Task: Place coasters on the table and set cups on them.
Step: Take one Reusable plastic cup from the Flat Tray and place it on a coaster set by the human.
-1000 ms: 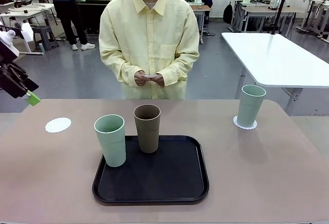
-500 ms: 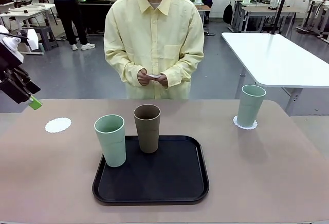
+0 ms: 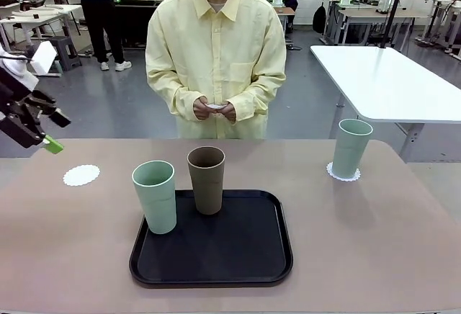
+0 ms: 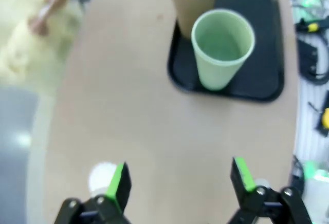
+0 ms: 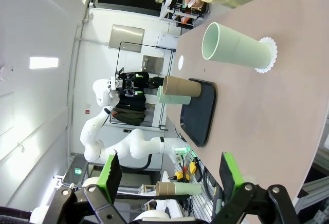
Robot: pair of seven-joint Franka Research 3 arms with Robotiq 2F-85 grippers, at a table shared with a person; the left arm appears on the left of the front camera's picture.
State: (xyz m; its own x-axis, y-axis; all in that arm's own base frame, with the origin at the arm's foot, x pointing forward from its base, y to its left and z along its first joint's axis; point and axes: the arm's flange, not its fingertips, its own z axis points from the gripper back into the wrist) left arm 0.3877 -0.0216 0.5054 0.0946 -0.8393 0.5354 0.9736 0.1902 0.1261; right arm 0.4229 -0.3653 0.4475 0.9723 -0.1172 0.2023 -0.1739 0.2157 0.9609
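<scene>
Leftmost in the front view, the left gripper (image 3: 55, 132) hangs above the table's (image 3: 374, 242) far-left edge, its black fingers spread with green pads showing; the left wrist view confirms the jaws stand wide apart with nothing between them (image 4: 180, 175). Just below it lies a bare coaster (image 3: 81, 175), a thin white disc with a scalloped, lacy rim, flat on the matte beige-pink tabletop. Next comes the black tray (image 3: 238, 253), smooth, with rounded corners and a raised lip. A pale mint cup (image 3: 155, 196) stands upright at the tray's left rim, and a brown-taupe cup (image 3: 207, 180) stands near the far edge; both are tall, tapered and handleless. Behind them a person in a pale yellow shirt holds another white coaster (image 3: 213, 105) between both hands (image 3: 214, 109) at waist height. Farther right, a second mint cup (image 3: 351, 147) sits upright on its own coaster (image 3: 338, 175). The right gripper (image 5: 167, 175) is empty in its wrist view, green-padded fingers parted.

Compared with a second ago, the left gripper has turned so both fingers show, and the person has shifted slightly rightward. The cups, the tray and the coasters lie as before.
</scene>
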